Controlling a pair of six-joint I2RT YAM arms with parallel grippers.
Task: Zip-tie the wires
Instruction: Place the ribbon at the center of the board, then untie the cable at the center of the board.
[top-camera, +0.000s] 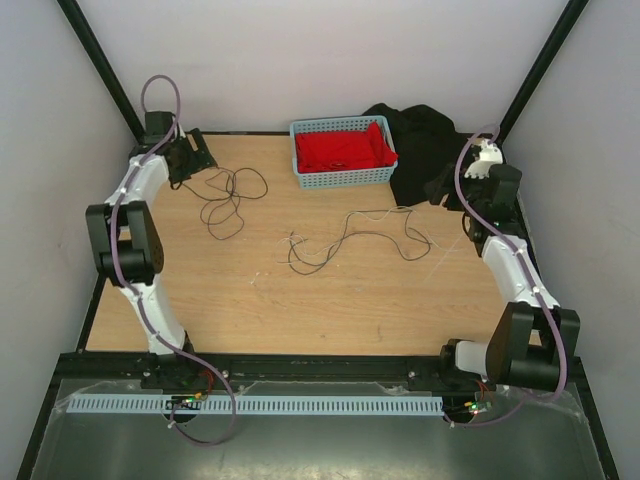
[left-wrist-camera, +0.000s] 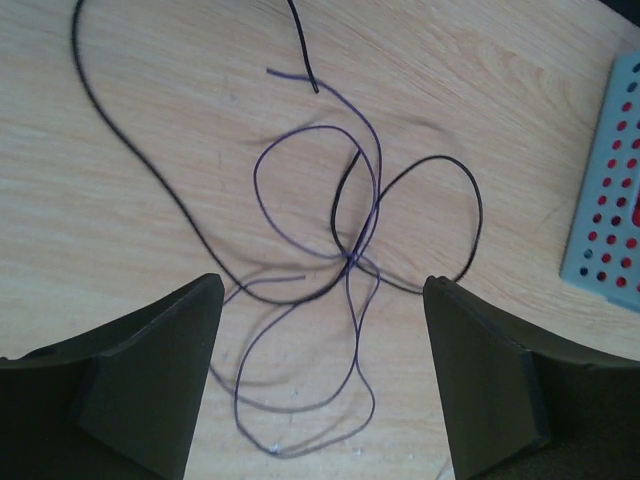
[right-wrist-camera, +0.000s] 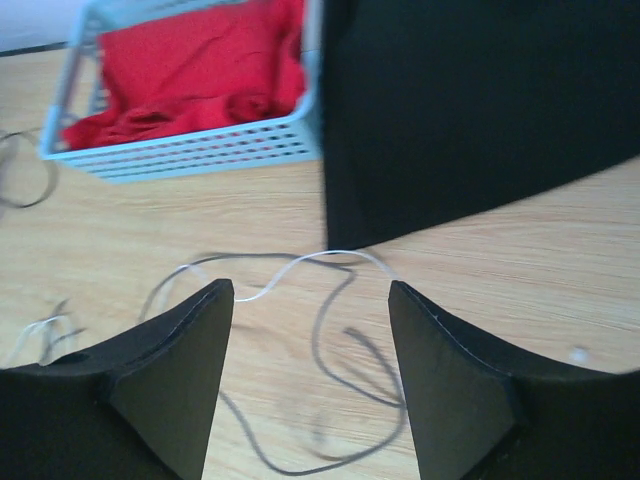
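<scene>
One bunch of thin dark wires (top-camera: 228, 195) lies in loose loops at the far left of the table. In the left wrist view the wires (left-wrist-camera: 352, 258) cross at a small knot just ahead of my open, empty left gripper (left-wrist-camera: 322, 285), which hovers above them (top-camera: 195, 160). A second dark wire (top-camera: 350, 240) curls across the table's middle. My right gripper (right-wrist-camera: 310, 290) is open and empty above its right end (right-wrist-camera: 330, 330), where a thin whitish strand (right-wrist-camera: 300, 262) also lies. In the top view the right gripper (top-camera: 455, 187) sits by the black cloth.
A light blue basket (top-camera: 303, 172) holding a red cloth (top-camera: 343, 148) stands at the back middle; it also shows in the right wrist view (right-wrist-camera: 190, 150). A black cloth (top-camera: 425, 150) lies at the back right and fills the right wrist view's upper right (right-wrist-camera: 470, 110).
</scene>
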